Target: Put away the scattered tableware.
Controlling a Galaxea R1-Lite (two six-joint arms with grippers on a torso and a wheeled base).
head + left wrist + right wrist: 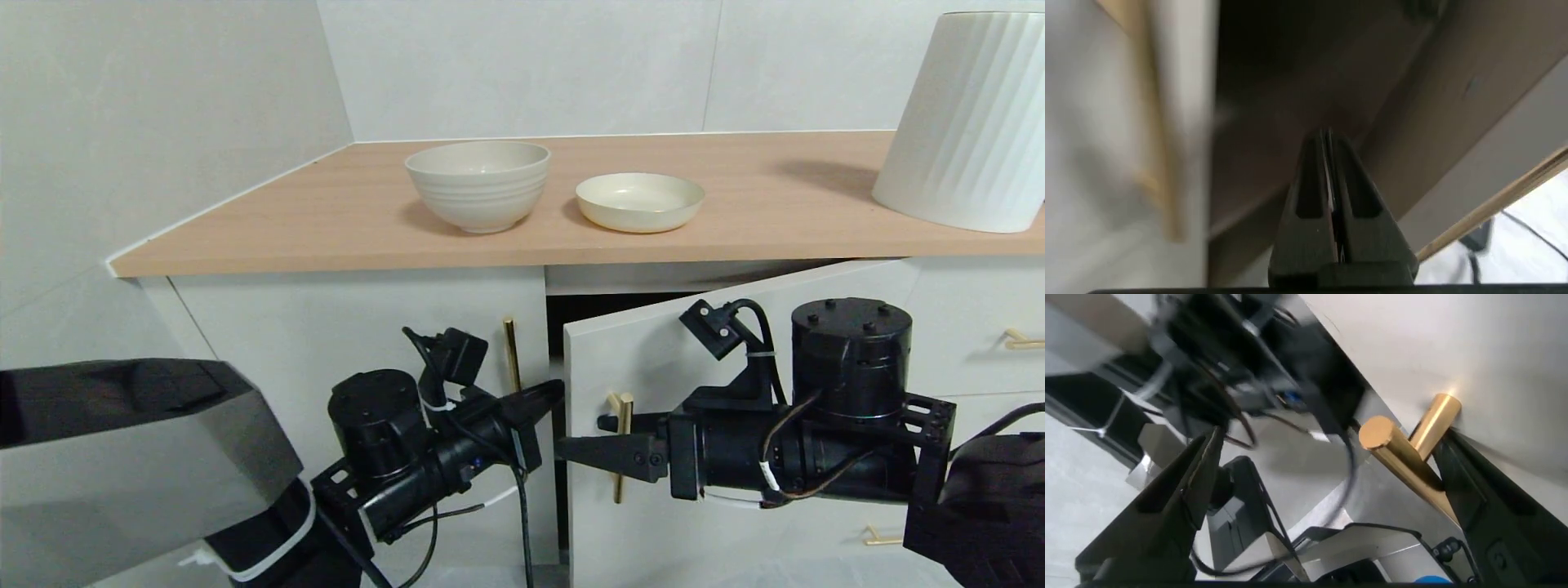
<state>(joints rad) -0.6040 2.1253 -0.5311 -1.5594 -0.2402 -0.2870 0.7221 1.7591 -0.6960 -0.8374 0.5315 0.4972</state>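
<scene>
Wooden desk (326,220) carries a ribbed bowl (478,184) and a shallow bowl (639,201) near its front edge. Below, the left hand (551,394), pressed together, sits beside the ajar cabinet door (653,351); the right hand (586,437) spreads around its handle (623,408).

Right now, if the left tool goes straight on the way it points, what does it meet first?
The shut left tool points into the dark cabinet opening; nothing shows in that line, though depth is unclear. The open door lies close beside, so it might brush that.
</scene>
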